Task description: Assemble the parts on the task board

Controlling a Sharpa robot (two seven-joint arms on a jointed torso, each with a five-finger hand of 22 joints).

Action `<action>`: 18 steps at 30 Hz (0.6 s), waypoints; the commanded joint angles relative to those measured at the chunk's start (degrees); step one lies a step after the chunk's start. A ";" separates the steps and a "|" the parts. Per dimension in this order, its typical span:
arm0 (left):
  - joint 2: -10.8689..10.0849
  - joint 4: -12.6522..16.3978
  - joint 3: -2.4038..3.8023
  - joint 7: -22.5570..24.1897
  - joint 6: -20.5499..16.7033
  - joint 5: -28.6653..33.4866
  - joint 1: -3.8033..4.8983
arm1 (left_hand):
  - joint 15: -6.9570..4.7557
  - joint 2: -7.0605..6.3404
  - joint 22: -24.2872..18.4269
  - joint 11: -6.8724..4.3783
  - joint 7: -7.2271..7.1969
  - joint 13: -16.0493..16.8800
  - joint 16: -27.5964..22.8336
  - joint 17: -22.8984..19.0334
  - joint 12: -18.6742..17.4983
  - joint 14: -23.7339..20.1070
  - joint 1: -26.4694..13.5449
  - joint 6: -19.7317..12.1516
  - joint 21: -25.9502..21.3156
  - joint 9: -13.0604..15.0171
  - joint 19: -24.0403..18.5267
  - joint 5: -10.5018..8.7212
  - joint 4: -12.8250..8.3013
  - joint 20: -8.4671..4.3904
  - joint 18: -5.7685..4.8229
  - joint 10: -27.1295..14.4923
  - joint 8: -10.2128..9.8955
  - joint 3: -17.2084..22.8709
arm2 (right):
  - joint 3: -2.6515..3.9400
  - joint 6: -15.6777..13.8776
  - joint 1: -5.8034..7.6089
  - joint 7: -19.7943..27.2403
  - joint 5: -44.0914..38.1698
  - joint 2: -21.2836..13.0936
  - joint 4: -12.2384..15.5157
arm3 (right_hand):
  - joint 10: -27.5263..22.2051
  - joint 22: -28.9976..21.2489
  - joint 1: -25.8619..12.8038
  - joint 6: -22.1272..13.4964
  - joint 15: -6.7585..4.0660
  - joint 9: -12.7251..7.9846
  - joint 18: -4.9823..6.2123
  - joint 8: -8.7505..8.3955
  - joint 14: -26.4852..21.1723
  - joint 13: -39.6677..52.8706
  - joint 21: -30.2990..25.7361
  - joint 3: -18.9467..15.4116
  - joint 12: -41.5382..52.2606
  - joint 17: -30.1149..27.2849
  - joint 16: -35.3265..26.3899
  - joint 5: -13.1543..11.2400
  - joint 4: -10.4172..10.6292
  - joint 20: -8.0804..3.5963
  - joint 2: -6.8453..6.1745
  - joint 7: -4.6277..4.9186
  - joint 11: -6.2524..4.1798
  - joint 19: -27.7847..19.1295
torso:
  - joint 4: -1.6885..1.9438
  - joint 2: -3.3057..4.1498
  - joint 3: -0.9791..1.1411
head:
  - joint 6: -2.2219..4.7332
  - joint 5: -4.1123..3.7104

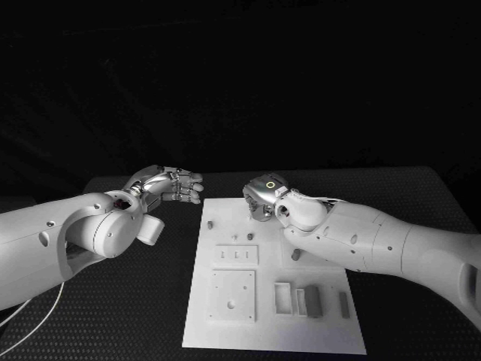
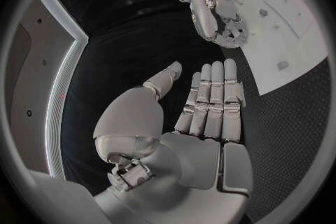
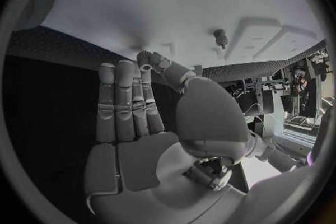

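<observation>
Both hands hold nothing, fingers straight and close together: the left hand (image 1: 171, 185) hovers over the bare tabletop (image 1: 143, 301) just off the task board's (image 1: 225, 331) far left corner, the right hand (image 1: 264, 197) over its far edge. The grey parts (image 1: 297, 298) lie scattered over the board. The main risk, I judge, is the right forearm sweeping low across the board and knocking parts loose; open room lies left.

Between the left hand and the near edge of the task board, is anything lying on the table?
Nothing. In the head view the left hand hovers just off the task board, with bare black table between them; the left wrist view agrees.
</observation>
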 commanded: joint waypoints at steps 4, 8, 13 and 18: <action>-0.01 0.17 0.05 0.24 0.62 -0.14 0.09 | 0.02 -0.28 0.11 0.03 0.24 0.09 -0.42 0.10 -0.36 0.04 -0.06 -0.12 -0.21 0.09 -0.41 -0.23 0.39 0.12 0.66 -0.33 -0.38 0.05 | -0.34 2.45 -0.55 -0.18 -0.75 -0.43 0.31 | 2.30 1.34 0.63 0.63 -0.61 0.70 2.67 0.48 0.29 4.08 0.58 0.26 0.73 0.25 0.67 0.13 0.02 -0.42 -0.01 -0.26 -1.10 0.20 | 0.03 0.03 -0.02 | 0.00 0.01; -0.07 0.23 0.05 0.20 0.62 -0.14 0.09 | 0.02 -0.29 0.13 0.03 0.24 0.12 -0.45 0.14 -0.38 0.05 -0.05 -0.12 -0.21 0.09 -0.41 -0.24 0.39 0.12 0.66 -0.33 -0.38 0.05 | -0.34 2.58 -0.56 -0.17 -0.83 -0.50 0.38 | 2.30 1.34 0.71 0.66 -0.63 0.79 2.67 0.48 0.29 4.21 0.66 0.29 0.73 0.30 0.78 0.14 0.01 -0.45 0.01 -0.28 -1.12 0.18 | -0.01 0.04 -0.02 | -0.08 0.03; -0.05 0.23 0.05 0.17 0.65 -0.14 0.09 | 0.02 -0.30 0.14 0.03 0.24 0.16 -0.49 0.18 -0.41 0.06 -0.06 -0.12 -0.22 0.10 -0.41 -0.24 0.40 0.13 0.66 -0.33 -0.40 0.04 | -0.34 2.65 -0.56 -0.04 -0.03 -0.43 0.15 | 2.19 1.32 0.59 0.55 -0.60 0.90 2.67 0.39 0.16 4.35 0.73 0.26 0.65 0.34 0.85 0.13 0.07 -0.42 -0.01 -0.23 -1.08 0.08 | -0.01 0.03 -0.02 | -0.09 -0.02; -0.04 0.22 0.05 0.11 0.64 -0.14 0.10 | 0.03 -0.31 0.15 0.03 0.25 0.19 -0.52 0.20 -0.43 0.06 -0.07 -0.13 -0.23 0.11 -0.42 -0.24 0.41 0.13 0.66 -0.34 -0.40 0.04 | -0.34 2.72 -0.55 0.73 1.89 -0.28 -0.13 | -1.85 1.18 0.07 -3.16 0.70 0.48 2.67 -1.98 -0.93 4.02 0.62 0.50 -1.83 0.31 0.89 0.18 0.17 -0.11 -0.58 1.24 0.49 -0.99 | -0.01 0.04 -0.03 | -0.10 -0.03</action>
